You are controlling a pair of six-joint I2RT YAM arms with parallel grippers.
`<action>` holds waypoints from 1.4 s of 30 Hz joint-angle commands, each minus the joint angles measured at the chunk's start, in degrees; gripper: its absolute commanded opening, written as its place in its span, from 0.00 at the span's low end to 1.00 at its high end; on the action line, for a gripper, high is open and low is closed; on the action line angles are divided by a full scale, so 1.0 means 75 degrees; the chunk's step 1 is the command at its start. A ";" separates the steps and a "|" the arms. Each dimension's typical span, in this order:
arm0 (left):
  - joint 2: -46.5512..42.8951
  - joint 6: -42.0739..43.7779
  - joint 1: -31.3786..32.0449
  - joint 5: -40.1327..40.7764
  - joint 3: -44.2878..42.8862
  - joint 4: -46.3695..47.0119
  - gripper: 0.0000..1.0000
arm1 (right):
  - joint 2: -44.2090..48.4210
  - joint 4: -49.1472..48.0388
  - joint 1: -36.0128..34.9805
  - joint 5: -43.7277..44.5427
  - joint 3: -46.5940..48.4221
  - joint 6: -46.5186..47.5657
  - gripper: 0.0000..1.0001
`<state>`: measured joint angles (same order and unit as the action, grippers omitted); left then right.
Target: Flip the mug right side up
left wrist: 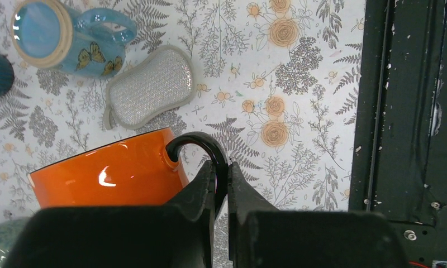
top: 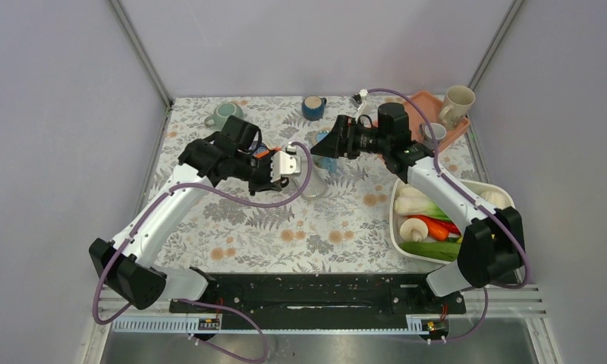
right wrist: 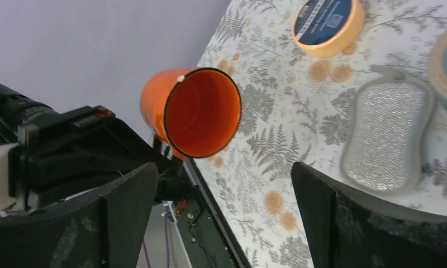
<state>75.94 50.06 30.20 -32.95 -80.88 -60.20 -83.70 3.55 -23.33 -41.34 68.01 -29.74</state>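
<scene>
I judge the job roughly half done. My left gripper (left wrist: 221,167) has its fingers clamped together on the black handle (left wrist: 196,142) of the orange mug (left wrist: 109,173). The mug looks clear of the table (left wrist: 299,67), turned on its side rather than mouth-up. What is left, as I read it, is to pass the mug to my right gripper in the air, then with that one set the base down on the flowered cloth and let go. My right gripper (right wrist: 224,178) has its fingers spread wide and holds nothing. It hangs out in front of the mug's mouth.

The views split the evidence. The left wrist camera gives me the grip itself, with both fingers pinching the handle loop. It also shows the grey sponge (left wrist: 151,86) and the butterfly mug (left wrist: 70,42) lying on the table beyond, well apart from the orange mug. It does not show me the mouth. The right wrist camera looks almost straight into the open mouth, so I can see the orange inside is empty, but the handle and the pinch are hidden there. From the top camera I get the layout of both arms reaching toward mid-table. The mug itself is largely hidden under the left wrist.
</scene>
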 commanded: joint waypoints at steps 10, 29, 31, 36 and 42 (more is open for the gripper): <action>-0.0555 0.0567 0.0508 0.0082 0.0330 0.1468 0.00 | -0.1496 -0.2700 -0.1358 -0.1055 0.0850 -0.2577 0.96; -0.1889 -0.1353 0.0591 0.0300 0.1123 0.2378 0.92 | -0.0780 0.2354 -0.1110 0.0281 0.2736 0.1799 0.00; -0.2320 -0.2179 0.0593 0.0547 0.1440 0.2835 0.96 | -0.0603 0.3516 -0.0936 0.0770 0.3313 0.2606 0.00; -0.3191 -0.3820 0.0456 0.1396 0.2296 0.3829 0.99 | -0.0464 0.5656 -0.0265 0.2528 0.4765 0.4437 0.00; -0.3917 -0.5160 0.0182 0.2515 0.3658 0.4678 0.99 | -0.1385 0.6631 0.0742 0.4567 0.5507 0.6934 0.00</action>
<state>48.60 21.34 32.29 -22.00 -58.26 -32.21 -90.48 46.57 -21.76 -20.23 106.32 4.16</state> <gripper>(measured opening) 0.988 0.160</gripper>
